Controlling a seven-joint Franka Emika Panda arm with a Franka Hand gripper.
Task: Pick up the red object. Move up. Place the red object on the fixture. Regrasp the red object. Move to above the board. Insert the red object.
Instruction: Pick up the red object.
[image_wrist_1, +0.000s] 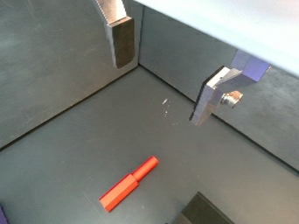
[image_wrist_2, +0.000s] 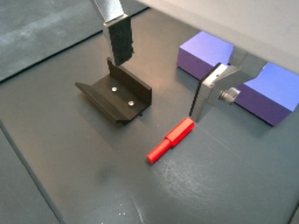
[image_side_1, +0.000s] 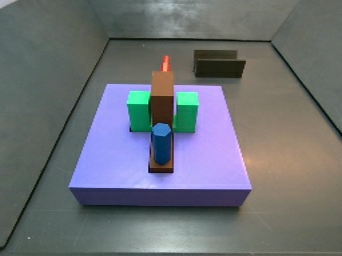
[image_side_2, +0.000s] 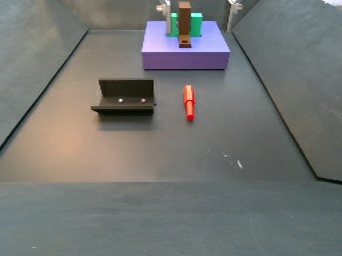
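Above the floor, gripper (image_wrist_2: 158, 74) fingers spread wide, empty, red object (image_wrist_2: 170, 142) below.

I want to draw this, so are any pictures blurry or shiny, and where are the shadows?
Both wrist views are sharp: the red object casts a soft shadow on the floor, and the open gripper hangs above it. In a side view, the floor shows dull glare; the board looks small and far.
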